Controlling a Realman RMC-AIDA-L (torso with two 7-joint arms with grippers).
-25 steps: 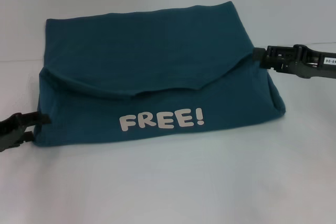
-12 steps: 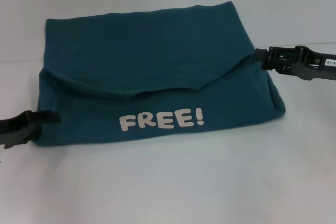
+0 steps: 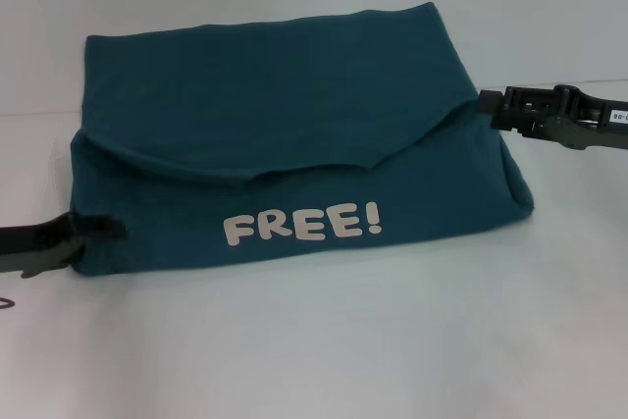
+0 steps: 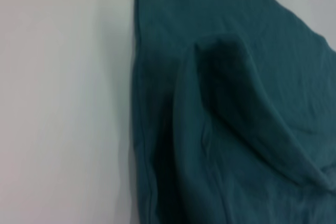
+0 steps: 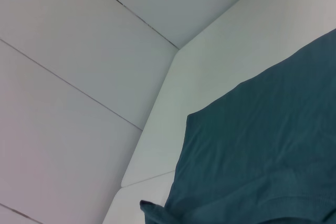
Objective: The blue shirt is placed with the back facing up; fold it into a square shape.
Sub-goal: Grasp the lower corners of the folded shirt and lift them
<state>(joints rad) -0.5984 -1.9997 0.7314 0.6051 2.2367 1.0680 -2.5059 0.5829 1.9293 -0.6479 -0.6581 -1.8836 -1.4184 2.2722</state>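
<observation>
Spread across the white table [image 3: 324, 340] between both arms: the blue shirt [image 3: 294, 125], already doubled into a wide, low bundle. Long axis run from one gripper to the other, side to side before the robot. Front panel turned toward the robot, with the white lettering "FREE!" [image 3: 302, 224] reading upright; a plain flap draped over the top edge of that panel, sagging in a shallow curve above the letters. Far layer laid flat behind, reaching away from the robot.

At the bundle's left end, low and touching the cloth: the left gripper [image 3: 93, 229], its tip pushed against or into the lower corner. Whether closed on fabric, cannot tell; the left wrist view gave only a raised fold of cloth beside bare table. At the opposite end, higher up: the right gripper [image 3: 491, 108], in line with the shirt's upper right edge where the flap begins, whether touching or above it not discernible. Grasp there likewise not discernible.

Whether held at either end, cannot tell, though the width could be brought inward toward a square. Fold judged partly done, outline still oblong rather than square.
</observation>
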